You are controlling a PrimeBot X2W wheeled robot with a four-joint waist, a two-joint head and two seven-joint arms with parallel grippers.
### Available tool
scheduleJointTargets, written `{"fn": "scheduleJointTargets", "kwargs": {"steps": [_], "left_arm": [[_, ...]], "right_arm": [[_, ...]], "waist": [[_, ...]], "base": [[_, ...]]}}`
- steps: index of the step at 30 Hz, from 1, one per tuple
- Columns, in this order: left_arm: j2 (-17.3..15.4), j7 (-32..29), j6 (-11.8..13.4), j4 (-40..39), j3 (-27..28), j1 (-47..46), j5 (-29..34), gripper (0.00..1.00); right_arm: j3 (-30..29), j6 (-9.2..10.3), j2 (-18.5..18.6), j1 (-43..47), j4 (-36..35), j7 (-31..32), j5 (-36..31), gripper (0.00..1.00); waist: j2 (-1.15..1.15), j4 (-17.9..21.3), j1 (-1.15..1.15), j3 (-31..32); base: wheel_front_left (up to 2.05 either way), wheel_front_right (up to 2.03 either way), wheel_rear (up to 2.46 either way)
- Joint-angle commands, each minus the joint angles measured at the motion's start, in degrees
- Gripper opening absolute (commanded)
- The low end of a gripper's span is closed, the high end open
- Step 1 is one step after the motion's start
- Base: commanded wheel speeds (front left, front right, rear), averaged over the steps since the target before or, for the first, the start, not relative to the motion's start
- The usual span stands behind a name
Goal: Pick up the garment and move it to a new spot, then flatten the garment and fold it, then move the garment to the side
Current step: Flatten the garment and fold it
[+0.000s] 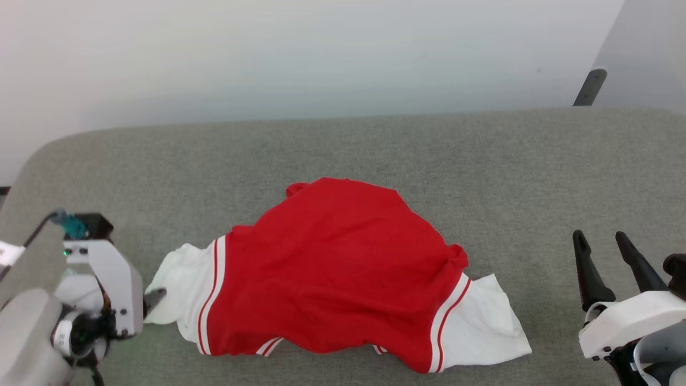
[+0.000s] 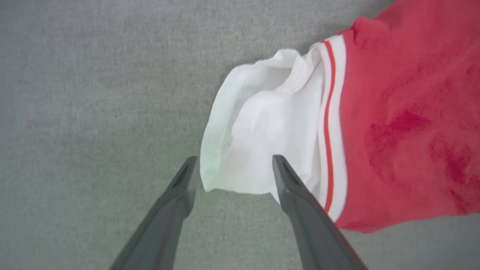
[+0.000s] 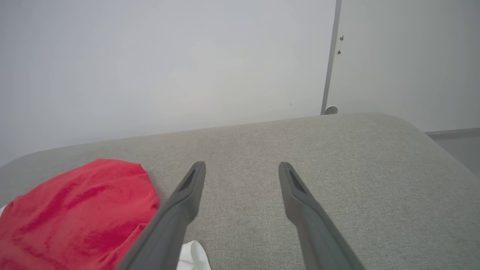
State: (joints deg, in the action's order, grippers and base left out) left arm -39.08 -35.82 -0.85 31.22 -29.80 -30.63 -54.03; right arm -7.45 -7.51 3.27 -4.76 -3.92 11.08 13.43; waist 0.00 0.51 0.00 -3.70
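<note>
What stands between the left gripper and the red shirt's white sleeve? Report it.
Nothing visible. The open left gripper hangs right at the white sleeve of the bright red soft fabric T-shirt lying on grey upholstery.

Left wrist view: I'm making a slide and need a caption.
Open left claw framing the white sleeve of a red T-shirt lying on a grey cushion.

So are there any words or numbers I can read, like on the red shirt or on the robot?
None: no word, number or logo can be read anywhere.
The garment: plain red with white sleeves and stripe trim, no print showing.
The left pincer and right pincer: plain dark fingers, unmarked.
The grey fabric surface and the wall: blank.
</note>
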Motion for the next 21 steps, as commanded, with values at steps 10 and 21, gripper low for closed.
{"fn": "scheduleJointTargets", "kwargs": {"steps": [10,21], "left_arm": [[-1.81,-0.13,3.07,-2.85,1.37,6.88,-2.54,1.0],[-2.0,2.8,1.71,2.16,3.05,6.67,-3.83,1.0]], "right_arm": [[-0.95,0.04,0.53,1.04,-5.03,-1.5,-1.39,1.0],[-1.1,0.04,0.5,1.81,-9.83,-0.17,-2.21,1.0]], "waist": [[0.0,1.77,0.0,0.84],[0.0,4.06,0.0,-1.5]], "base": [[0.0,0.0,0.0],[0.0,0.0,0.0]]}}
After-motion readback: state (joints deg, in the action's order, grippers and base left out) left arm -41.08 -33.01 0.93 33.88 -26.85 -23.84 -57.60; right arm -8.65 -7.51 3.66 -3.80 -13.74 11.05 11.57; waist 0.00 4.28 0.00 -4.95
